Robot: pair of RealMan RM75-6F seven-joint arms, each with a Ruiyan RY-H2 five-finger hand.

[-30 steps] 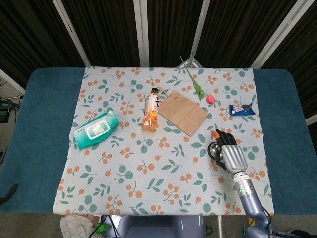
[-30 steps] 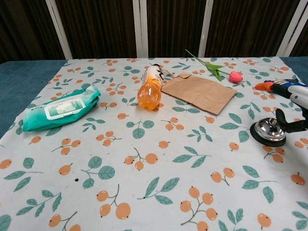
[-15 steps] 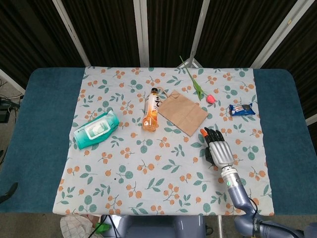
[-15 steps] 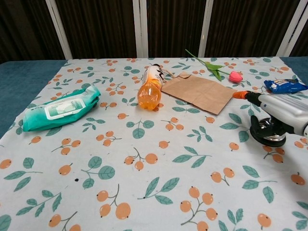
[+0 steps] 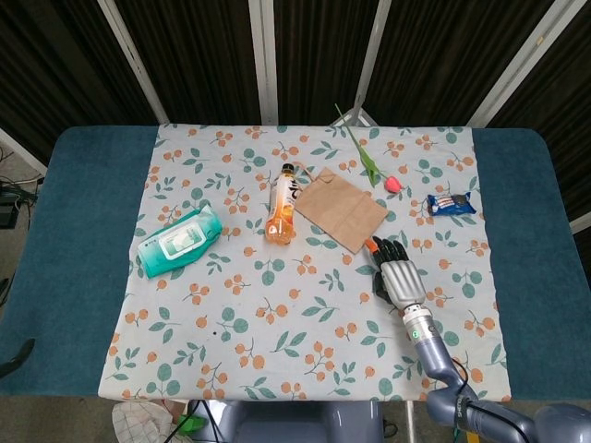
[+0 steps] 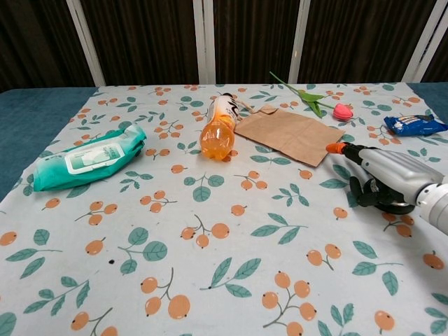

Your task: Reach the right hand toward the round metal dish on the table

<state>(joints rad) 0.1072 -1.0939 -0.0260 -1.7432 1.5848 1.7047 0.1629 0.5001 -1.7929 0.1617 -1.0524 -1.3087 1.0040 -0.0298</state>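
Observation:
The round metal dish (image 6: 396, 207) sits on the floral cloth at the right side of the table. In the chest view only its dark rim shows, under my right hand (image 6: 383, 179). The head view hides the dish completely beneath the right hand (image 5: 397, 273). This hand lies flat over the dish with its orange-tipped fingers stretched toward the paper bag, while the thumb hangs down beside the rim. It holds nothing. The head view shows a fingertip of my left hand at the left edge.
A brown paper bag (image 5: 339, 209) lies just beyond the fingertips. An orange drink bottle (image 5: 281, 205) lies left of the bag, and a green wipes pack (image 5: 180, 241) sits further left. A pink tulip (image 5: 392, 184) and a blue snack packet (image 5: 452, 204) are at the back right.
My right hand has slid to the left across the dish, from beside it to directly over it. The dish's shiny top is now covered.

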